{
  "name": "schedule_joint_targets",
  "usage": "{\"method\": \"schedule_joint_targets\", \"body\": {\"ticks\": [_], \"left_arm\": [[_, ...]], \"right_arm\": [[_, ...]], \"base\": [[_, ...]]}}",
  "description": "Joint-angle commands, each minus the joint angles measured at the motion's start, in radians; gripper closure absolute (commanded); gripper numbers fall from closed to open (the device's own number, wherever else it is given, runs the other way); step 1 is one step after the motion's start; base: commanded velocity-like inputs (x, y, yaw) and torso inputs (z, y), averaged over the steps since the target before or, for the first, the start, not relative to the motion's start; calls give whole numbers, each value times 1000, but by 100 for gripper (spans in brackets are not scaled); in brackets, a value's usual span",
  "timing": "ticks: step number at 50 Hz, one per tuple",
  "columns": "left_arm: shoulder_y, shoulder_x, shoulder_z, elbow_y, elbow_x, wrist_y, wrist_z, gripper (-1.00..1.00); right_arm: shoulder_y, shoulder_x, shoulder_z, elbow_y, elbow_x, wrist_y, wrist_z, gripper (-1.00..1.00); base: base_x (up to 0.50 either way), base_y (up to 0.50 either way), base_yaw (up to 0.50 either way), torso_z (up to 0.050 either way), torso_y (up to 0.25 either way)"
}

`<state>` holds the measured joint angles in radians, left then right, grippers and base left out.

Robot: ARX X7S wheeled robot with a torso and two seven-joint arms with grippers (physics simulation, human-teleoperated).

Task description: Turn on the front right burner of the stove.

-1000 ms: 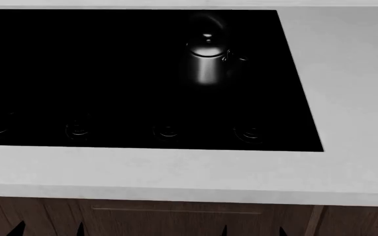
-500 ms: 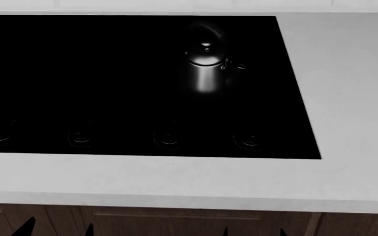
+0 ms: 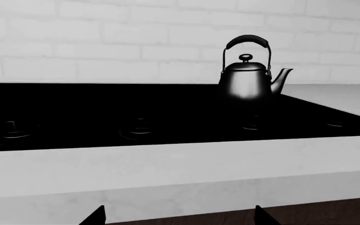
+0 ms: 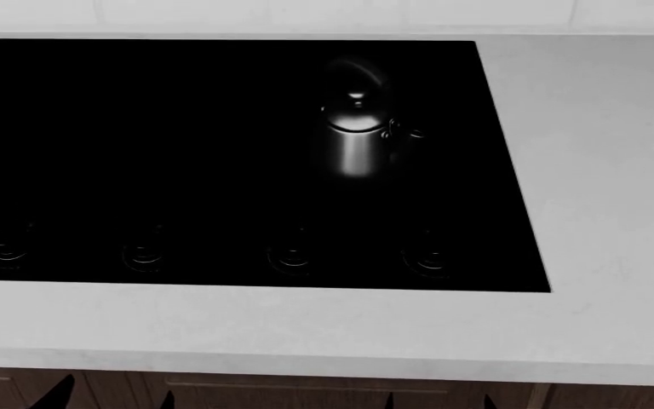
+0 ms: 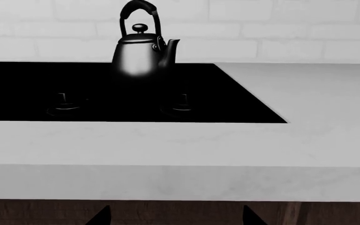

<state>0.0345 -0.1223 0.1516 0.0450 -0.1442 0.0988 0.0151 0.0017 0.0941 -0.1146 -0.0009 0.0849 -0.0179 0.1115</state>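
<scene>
Both hands low, below the white counter's point(image 4: 599, 170) front edge.
Glossy black rectangular stove point(image 4: 191, 153) carries a shiny dark metal kettle point(image 4: 358, 136); only fingertips point(image 3: 95, 216) show, apparently spread.

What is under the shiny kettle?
The kettle sits on the flat black stove, behind the row of knobs. The glass right beneath it is hidden, so I can't tell if a burner ring is there.
</scene>
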Motion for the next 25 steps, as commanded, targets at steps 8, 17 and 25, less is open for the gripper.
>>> {"method": "schedule_joint_targets", "body": {"ticks": [8,17,25], "left_arm": [[-3,-3,-18,13,-8,-32,-77,-100],[7,-30,0,156,44,-109,-123,-100],[-14,-52,-11,317,25,-223,-142,-100]], "right_arm": [[-14,22,-11,-46,18,7,36,-100],[-46,63,-17,-323,54,200,54,-100],[-40,86,-6,-436,79,285,65,-100]], "base": [[0,0,0,20,0],[0,0,0,0,0],[0,0,0,0,0]]}}
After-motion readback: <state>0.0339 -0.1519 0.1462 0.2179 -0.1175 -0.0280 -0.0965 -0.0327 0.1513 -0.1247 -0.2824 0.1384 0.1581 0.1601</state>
